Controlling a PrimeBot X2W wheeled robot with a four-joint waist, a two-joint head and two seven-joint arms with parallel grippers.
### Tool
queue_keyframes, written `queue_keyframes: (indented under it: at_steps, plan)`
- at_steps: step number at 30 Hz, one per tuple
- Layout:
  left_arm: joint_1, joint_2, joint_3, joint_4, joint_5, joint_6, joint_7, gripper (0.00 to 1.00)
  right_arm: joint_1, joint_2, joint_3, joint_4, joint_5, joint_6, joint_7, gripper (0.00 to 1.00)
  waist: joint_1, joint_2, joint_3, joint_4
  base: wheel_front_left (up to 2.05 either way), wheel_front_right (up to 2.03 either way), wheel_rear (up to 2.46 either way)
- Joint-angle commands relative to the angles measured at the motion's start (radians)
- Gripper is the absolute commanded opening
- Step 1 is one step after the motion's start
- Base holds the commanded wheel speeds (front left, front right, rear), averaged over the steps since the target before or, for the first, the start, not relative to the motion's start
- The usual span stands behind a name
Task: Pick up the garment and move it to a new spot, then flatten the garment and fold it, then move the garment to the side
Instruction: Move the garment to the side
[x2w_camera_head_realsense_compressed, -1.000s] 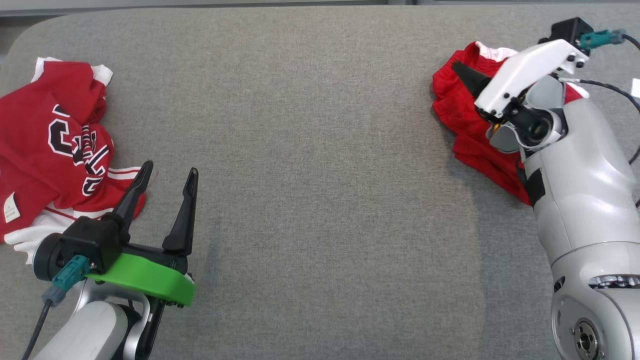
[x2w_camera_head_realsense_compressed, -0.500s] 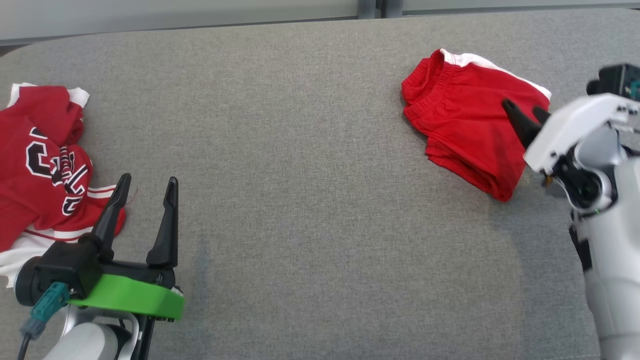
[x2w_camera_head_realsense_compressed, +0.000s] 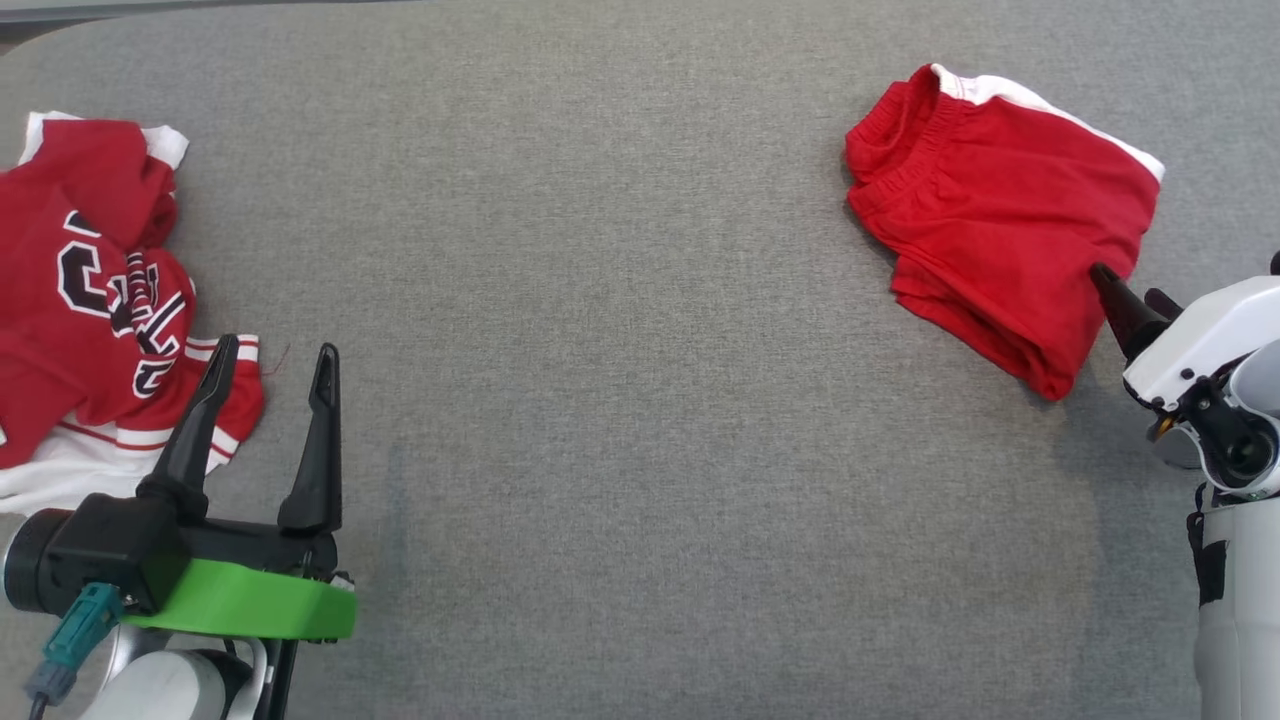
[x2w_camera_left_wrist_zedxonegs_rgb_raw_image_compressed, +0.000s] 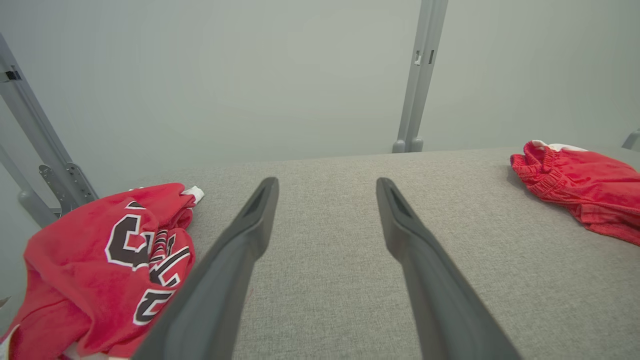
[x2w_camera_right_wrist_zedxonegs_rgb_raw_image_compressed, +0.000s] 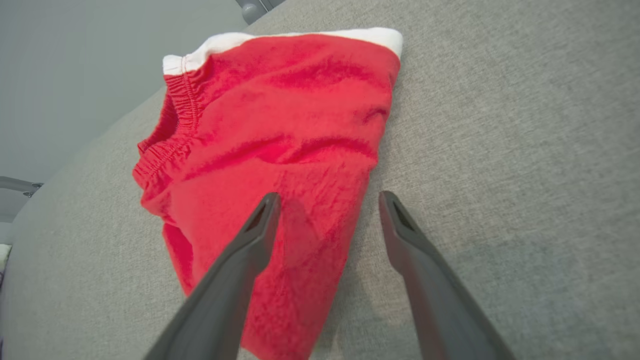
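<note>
Right claw (x2w_camera_head_realsense_compressed: 1125, 285): jaws wide apart, nothing between them, released. It sits at the near corner of the red shorts (x2w_camera_head_realsense_compressed: 1000, 210). In the wrist view one finger hangs over that corner and the other over bare tabletop (x2w_camera_head_realsense_compressed: 620, 400) just beside the shorts. Can't tell if the inner finger grazes the cloth; its shadow on the fabric suggests a small gap. The shorts lie on the tabletop at my far right, doubled over into a compact stack with the waistband on the side away from my claw and the white trim along the far edge. My read: pick, flatten and fold are done for this piece and it's parked at the side. What may be left is closing on the edge of the shorts again to adjust or shift them before my arm leaves. Left claw (x2w_camera_head_realsense_compressed: 278, 348): also gaping, empty, well apart from the shorts across the tabletop. Just beside it, on the side farthest from the shorts, is a crumpled red jersey (x2w_camera_head_realsense_compressed: 90, 300) with dark lettering, unfolded. If it's part of the job, it needs the whole cycle. The stretch between shorts and jersey is bare grey cloth, so nothing blocks a flattening spot.
</note>
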Motion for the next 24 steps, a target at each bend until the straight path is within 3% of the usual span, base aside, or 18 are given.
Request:
queue_keyframes:
  at_steps: [1, 15, 17, 20, 24]
  plan:
    - [0.002, -0.004, 0.005, 0.001, 0.007, -0.009, -0.006, 1.00, -0.019, 0.004, -0.027, 0.025, -0.009, 0.000, -0.012, 1.00, 0.0001, 0.0000, 0.009, 0.028, 0.00, 0.00, 0.00]
    - [0.009, -0.006, 0.020, -0.007, 0.000, -0.013, -0.007, 1.00, -0.153, 0.049, -0.263, 0.294, -0.003, 0.000, -0.058, 1.00, 0.0001, 0.0000, 0.028, 0.084, 0.00, 0.00, 0.00]
    - [0.012, -0.010, 0.020, -0.006, -0.004, -0.014, -0.007, 1.00, -0.186, 0.054, -0.274, 0.317, 0.019, 0.000, -0.062, 0.00, 0.0001, 0.0000, 0.030, 0.084, 0.00, 0.00, 0.00]
    - [0.014, -0.011, 0.020, -0.001, -0.010, -0.016, -0.006, 1.00, -0.227, 0.051, -0.239, 0.317, 0.032, 0.000, -0.040, 0.00, 0.0001, 0.0000, 0.036, 0.081, 0.00, 0.00, 0.00]
    - [0.007, -0.017, 0.020, 0.011, -0.016, -0.022, -0.007, 1.00, -0.263, -0.018, -0.178, 0.288, -0.003, 0.000, 0.024, 0.00, 0.0001, 0.0000, 0.044, 0.083, 0.00, 0.00, 0.00]
